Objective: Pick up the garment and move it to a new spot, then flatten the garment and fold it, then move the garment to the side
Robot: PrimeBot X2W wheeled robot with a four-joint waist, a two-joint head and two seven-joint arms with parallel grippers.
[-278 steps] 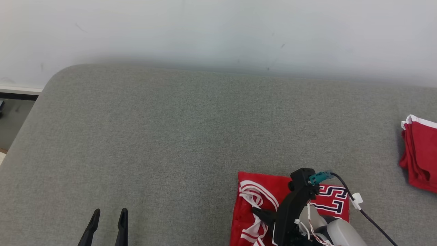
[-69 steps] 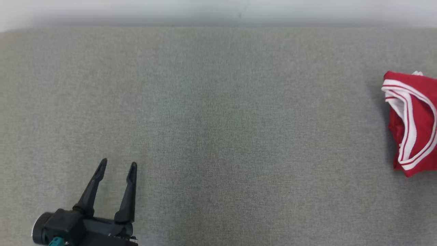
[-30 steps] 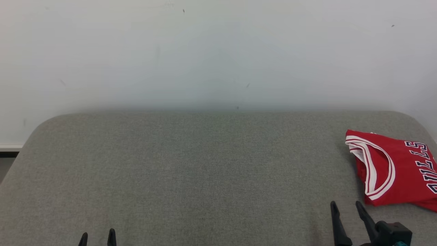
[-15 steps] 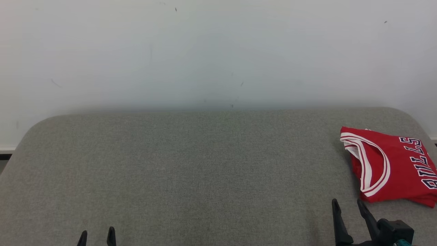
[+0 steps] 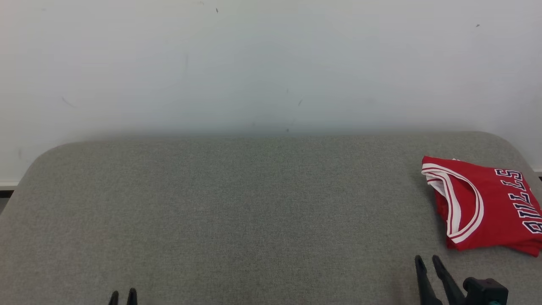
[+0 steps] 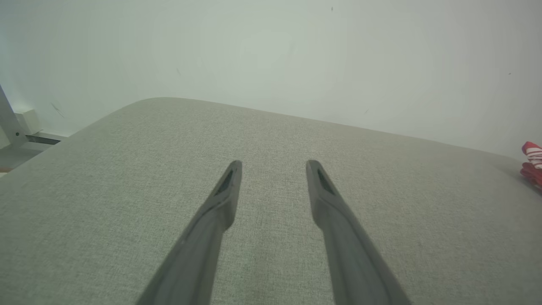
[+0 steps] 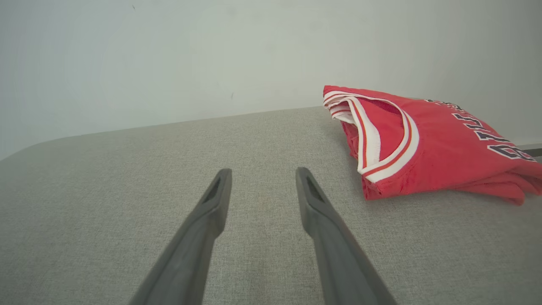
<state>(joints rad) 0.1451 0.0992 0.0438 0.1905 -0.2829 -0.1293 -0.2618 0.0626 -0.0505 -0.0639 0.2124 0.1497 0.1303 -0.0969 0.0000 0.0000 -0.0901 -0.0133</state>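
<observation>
The red garment (image 5: pixel 482 207) lies folded at the right side of the desk (image 5: pixel 254 212), so the job looks done, and the left claw (image 5: pixel 123 296) and right claw (image 5: pixel 427 262) are spread apart and hold nothing.

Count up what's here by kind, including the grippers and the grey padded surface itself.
Red jersey: 1
Grippers: 2, the left gripper and the right gripper, both open and empty
Grey padded surface: 1
Total: 4
</observation>
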